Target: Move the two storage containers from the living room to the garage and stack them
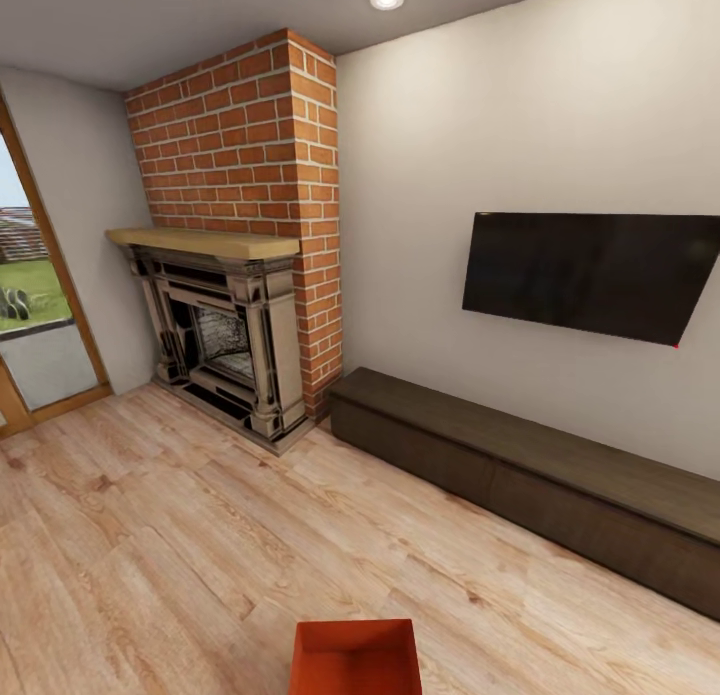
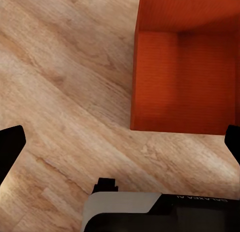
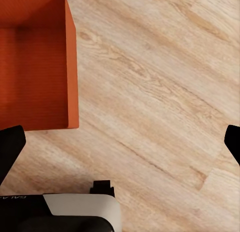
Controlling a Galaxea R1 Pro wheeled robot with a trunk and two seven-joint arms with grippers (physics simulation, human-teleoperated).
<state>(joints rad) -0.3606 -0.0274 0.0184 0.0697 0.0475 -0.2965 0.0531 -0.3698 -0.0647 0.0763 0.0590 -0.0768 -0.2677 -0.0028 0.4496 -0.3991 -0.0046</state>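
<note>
An orange-red storage container (image 1: 355, 659) with no lid sits on the light wood planks of the living room, at the near edge of the head view. In the left wrist view the storage container (image 2: 185, 67) lies beyond my left gripper (image 2: 121, 144), which is open over bare planks. My right gripper (image 3: 121, 144) is also open, with the storage container (image 3: 35, 62) off to one side near one black fingertip (image 3: 10, 147). Neither gripper touches the box. The garage is out of view.
A red brick chimney (image 1: 250, 125) with an ornate grey fireplace (image 1: 220, 340) stands ahead on the left. A long dark low cabinet (image 1: 540, 475) runs along the wall under a black TV (image 1: 590, 273). A glass door (image 1: 35, 315) is at far left. My base (image 2: 125, 207) shows below the grippers.
</note>
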